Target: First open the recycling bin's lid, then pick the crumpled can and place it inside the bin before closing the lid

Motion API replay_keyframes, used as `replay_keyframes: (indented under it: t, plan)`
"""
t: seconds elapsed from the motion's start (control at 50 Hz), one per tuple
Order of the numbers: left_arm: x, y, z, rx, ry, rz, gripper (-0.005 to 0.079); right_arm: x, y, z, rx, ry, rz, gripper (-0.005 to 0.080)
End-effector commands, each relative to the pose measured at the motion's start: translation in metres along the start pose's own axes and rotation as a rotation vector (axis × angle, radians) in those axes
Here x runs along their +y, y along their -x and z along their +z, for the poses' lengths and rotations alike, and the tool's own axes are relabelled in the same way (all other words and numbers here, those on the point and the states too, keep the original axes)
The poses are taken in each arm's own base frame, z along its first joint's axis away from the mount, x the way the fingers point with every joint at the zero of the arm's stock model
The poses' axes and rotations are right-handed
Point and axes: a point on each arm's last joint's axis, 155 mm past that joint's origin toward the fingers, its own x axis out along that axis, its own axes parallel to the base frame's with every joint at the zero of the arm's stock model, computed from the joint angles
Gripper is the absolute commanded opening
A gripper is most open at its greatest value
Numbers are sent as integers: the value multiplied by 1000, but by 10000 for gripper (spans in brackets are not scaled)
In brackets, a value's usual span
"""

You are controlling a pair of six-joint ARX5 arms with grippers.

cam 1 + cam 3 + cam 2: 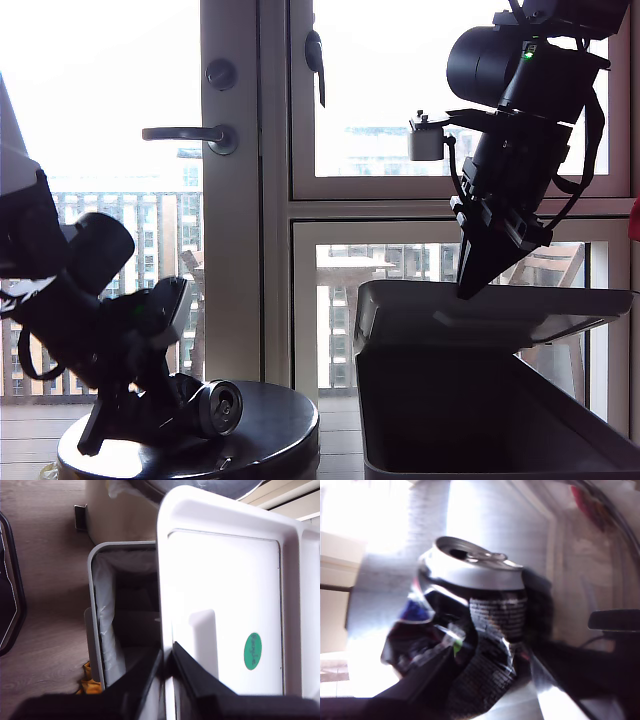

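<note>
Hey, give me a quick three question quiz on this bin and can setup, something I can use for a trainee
1. True or false: the lid of the recycling bin is raised off the rim.
2. Which tool is at the can? A) my first tool B) my second tool C) neither
3. Fill in: the can rests on the round dark ____.

Key
1. True; my second tool grips the lid's edge with the bin open beneath.
2. A; my first tool has its fingers on both sides of the can.
3. Tabletop, at the exterior view's left.
</note>
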Motion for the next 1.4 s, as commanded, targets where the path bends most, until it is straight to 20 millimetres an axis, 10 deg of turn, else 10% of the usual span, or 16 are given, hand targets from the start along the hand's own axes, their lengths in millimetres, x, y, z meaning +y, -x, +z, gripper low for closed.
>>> replay_keyframes:
  t: [0.0, 0.56, 1.38]
  plan:
    - [-10, -7, -8, 6, 4, -20, 417, 3, 6, 5, -19, -12, 9, -13]
    - [-4, -11, -8, 4, -52, 0, -25, 2, 6, 6, -22, -11, 3, -13]
    - [24, 13, 10, -5, -13, 57, -24, -7, 12, 10, -38, -10, -35, -13]
